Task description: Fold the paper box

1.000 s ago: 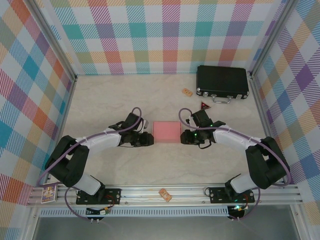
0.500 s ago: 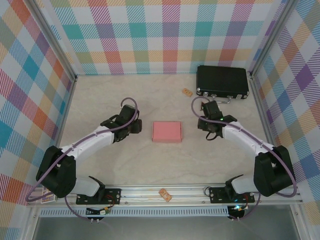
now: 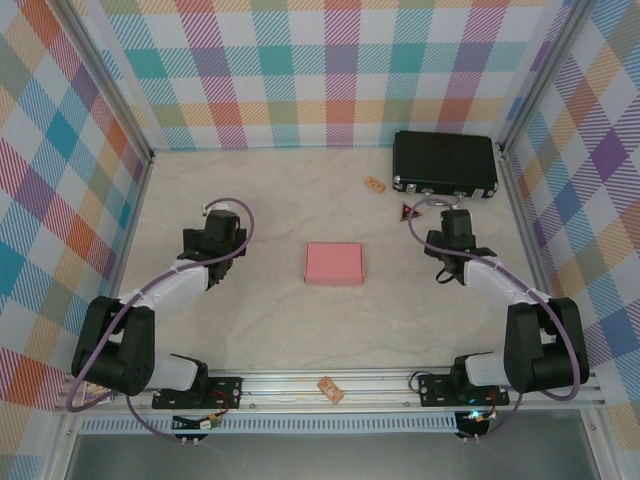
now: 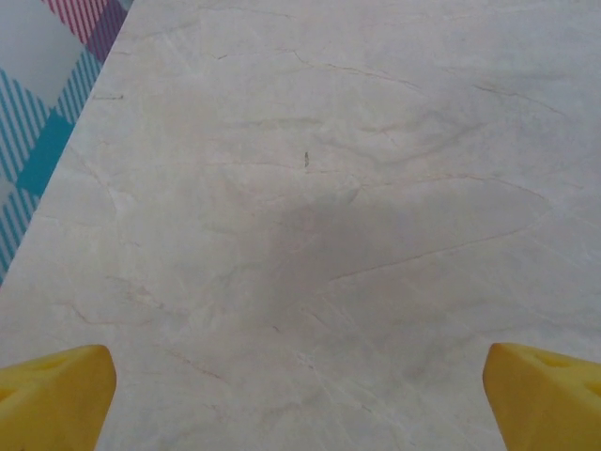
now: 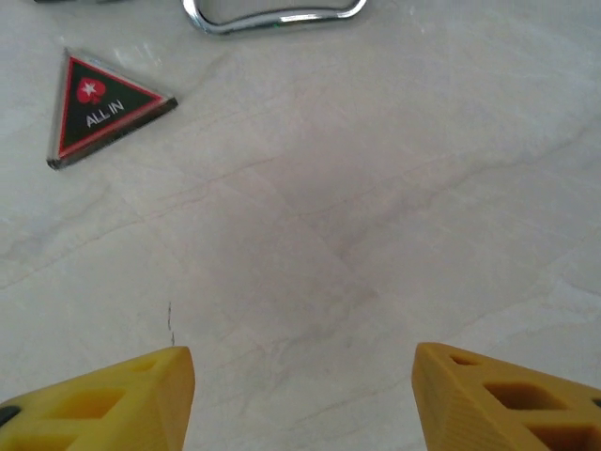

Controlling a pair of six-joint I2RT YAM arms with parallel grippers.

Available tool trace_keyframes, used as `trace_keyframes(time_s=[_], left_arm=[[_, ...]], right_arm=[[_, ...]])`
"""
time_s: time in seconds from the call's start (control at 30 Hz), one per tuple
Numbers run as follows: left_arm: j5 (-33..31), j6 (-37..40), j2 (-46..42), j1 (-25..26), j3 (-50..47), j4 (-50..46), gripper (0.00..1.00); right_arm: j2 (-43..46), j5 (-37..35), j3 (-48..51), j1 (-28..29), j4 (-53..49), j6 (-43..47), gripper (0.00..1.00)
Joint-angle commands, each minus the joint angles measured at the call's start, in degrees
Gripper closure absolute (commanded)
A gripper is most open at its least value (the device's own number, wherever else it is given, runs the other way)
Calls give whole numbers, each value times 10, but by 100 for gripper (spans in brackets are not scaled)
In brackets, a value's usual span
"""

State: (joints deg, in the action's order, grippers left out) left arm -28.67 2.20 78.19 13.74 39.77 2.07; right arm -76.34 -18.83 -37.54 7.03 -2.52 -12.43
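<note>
The paper box (image 3: 334, 263) lies flat and closed in the middle of the table (image 3: 300, 330); the left pincer (image 3: 222, 220) is well apart to its left; the right pincer (image 3: 454, 218) is well apart to its right, near a triangular token (image 3: 409, 211) and a black case (image 3: 445, 165).

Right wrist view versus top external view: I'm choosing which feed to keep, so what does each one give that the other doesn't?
Right wrist view: the ALL IN lettering on the triangular token, and the right gripper open over bare table. Top external view: the paper box, flat and closed mid-table, apart from both arms; the left gripper; the whole black case; a small tan tile. Shared: the token, the case's chrome handle, the table.
</note>
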Motion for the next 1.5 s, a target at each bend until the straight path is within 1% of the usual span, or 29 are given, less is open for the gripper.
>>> trace_keyframes(time_s=[0.0,0.13,0.17,0.3,0.33,0.4,0.6,0.7,0.73,0.8,0.87,0.9,0.93,0.97,1.03,1.1,1.2,1.47], left_arm=[[102,22,4,-41,-33,118,0],[187,8,12,-81,-87,237,0],[206,7,17,-90,-98,270,0],[289,-18,44,-125,-125,348,0],[294,-19,51,-127,-131,364,0],[312,-13,62,-128,-151,407,0],[320,-9,100,-128,-191,512,0],[324,-6,130,-129,-206,574,0],[317,-8,124,-128,-203,555,0],[275,-25,125,-129,-179,512,0],[255,-22,126,-120,-174,500,0],[255,-22,124,-120,-173,498,0],[255,-22,125,-120,-174,501,0],[255,-22,124,-119,-176,502,0],[261,-22,124,-120,-178,507,0],[271,-16,125,-120,-170,493,0],[306,0,127,-120,-164,482,0],[302,-2,128,-118,-160,476,0]], right_arm=[[19,85,41,-23,163,58,35],[17,150,85,-49,269,69,33],[16,166,87,-54,276,77,33],[8,210,102,-74,318,92,33],[8,215,111,-76,340,98,33],[6,220,143,-80,414,107,33],[-29,234,161,-84,464,106,32],[-53,233,176,-84,513,107,32],[-60,229,179,-83,525,107,31],[-87,229,184,-83,558,107,30],[-125,223,185,-83,604,105,27],[-109,218,171,-84,548,102,26],[-107,206,160,-83,526,100,24],[-120,195,156,-83,540,95,1],[-113,194,151,-82,517,95,1],[-115,195,153,-82,525,95,1],[-115,195,152,-82,521,95,1],[-115,195,152,-82,522,96,1]])
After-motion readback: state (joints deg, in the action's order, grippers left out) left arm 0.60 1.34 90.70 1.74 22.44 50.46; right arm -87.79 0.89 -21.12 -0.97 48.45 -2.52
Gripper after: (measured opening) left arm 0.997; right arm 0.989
